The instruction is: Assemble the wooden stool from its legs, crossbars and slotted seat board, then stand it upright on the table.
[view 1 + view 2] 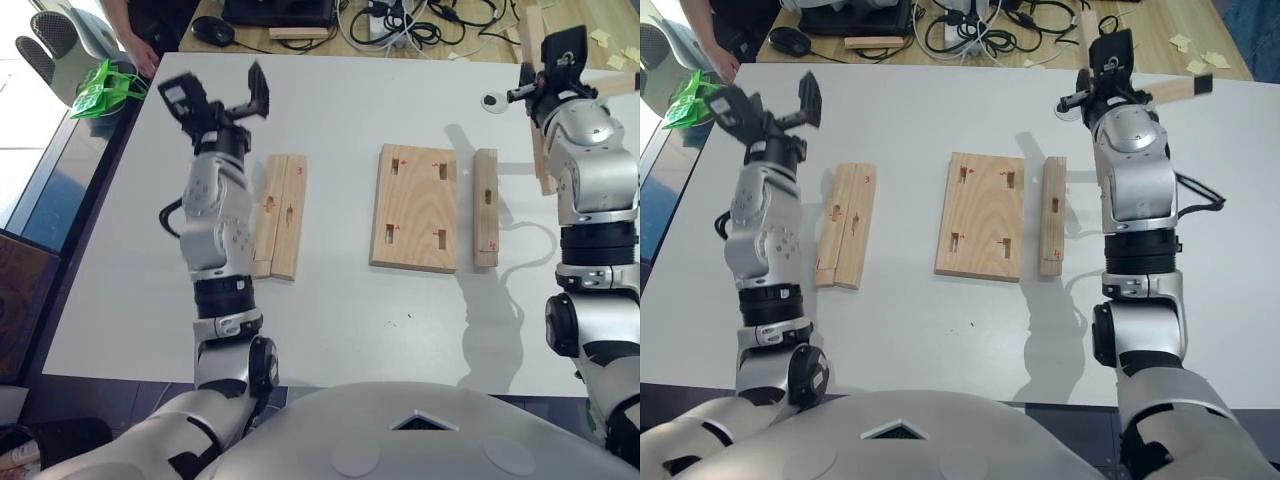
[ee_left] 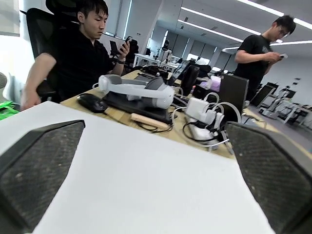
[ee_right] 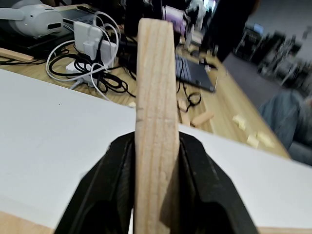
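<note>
The right wrist view showed the right end effector (image 3: 156,165) clamped on a pale wooden bar (image 3: 155,73); the head views showed the pale rectangular four-slotted wooden seat board (image 1: 415,207) flat on the white bench (image 1: 340,300); the left end effector (image 1: 219,93) gaped wide, empty.

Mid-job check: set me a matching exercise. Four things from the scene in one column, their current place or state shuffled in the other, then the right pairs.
Things:
1. left claw
2. right claw
3. slotted seat board
4. pair of wooden pieces

Place or state:
A. flat at mid-table, slots facing up
B. shut on a wooden bar
C. open and empty
D. flat side by side, on the robot's left of the board

Pairs: 1-C, 2-B, 3-A, 4-D
</note>
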You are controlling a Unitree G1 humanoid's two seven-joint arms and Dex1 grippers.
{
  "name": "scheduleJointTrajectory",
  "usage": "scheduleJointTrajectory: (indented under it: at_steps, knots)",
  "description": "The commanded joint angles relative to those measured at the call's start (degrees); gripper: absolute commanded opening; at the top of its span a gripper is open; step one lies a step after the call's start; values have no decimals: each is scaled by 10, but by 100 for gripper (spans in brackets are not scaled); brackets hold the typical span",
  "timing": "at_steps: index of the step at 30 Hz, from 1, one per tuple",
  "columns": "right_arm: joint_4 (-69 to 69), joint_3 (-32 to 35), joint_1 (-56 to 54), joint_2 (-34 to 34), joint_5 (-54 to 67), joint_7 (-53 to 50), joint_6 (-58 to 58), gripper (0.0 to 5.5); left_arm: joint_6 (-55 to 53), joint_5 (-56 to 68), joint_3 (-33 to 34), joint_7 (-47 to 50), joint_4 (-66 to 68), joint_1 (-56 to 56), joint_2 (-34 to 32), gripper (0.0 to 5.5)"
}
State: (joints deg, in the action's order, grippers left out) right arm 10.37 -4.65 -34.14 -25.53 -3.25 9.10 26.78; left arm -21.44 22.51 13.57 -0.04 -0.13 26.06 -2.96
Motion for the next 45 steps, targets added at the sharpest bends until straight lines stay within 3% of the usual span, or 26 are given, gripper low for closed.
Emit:
scheduleJointTrajectory:
  at_steps: [1, 5, 9, 19, 30, 45]
  knots:
    - [-8, -69, 18, -35, -65, 49, -126, 102, -137, 75, -18, 14, -17, 52, 40, 540]
    - [-2, -124, 28, -56, -127, 81, -226, 102, -244, 186, -10, 47, -2, 104, 137, 540]
    - [17, -147, 14, -43, -166, 80, -291, 101, -253, 269, 16, 101, 16, 120, 198, 540]
    - [37, -176, -18, 33, -206, 75, -333, 101, -204, 310, -22, 153, 41, 132, 205, 540]
    - [54, -188, -16, 58, -243, 57, -376, 101, -142, 372, -7, 262, 67, 147, 209, 375]
    - [133, -231, -27, 71, -332, -6, -448, 101, -108, 445, -58, 368, 43, 130, 220, 155]
